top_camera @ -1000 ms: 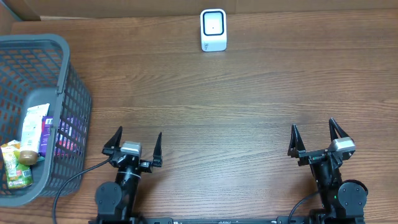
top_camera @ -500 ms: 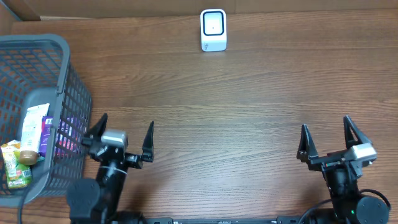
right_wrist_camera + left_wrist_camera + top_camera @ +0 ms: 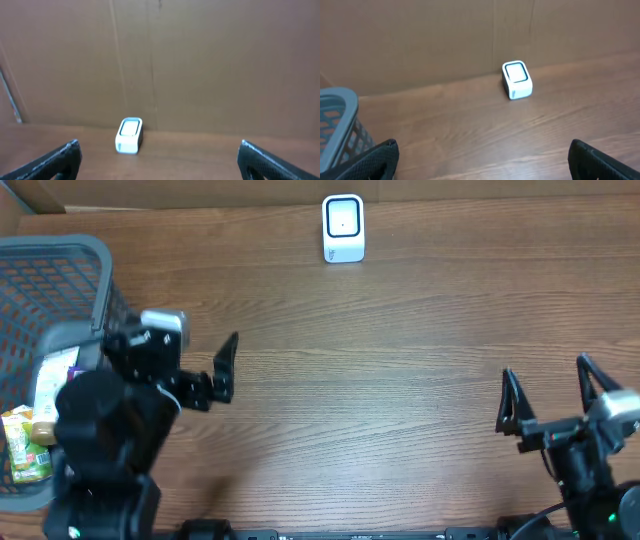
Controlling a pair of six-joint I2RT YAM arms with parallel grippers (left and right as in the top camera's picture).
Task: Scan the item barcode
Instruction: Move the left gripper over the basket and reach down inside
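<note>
The left arm (image 3: 100, 430) and the right arm (image 3: 585, 470) are both matt black with round, bulky joints, each has a small silver-grey block (image 3: 163, 321) on its wrist and thin, pointed black jaws, and a black cable (image 3: 538, 516) curves beside the right base.

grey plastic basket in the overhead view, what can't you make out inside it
- Overhead: the black left arm covers part of the grey plastic basket; the packets inside are partly hidden, their barcodes too small to read.
- Left wrist: only the basket's corner shows, cut by the frame edge; contents unseen.
</note>
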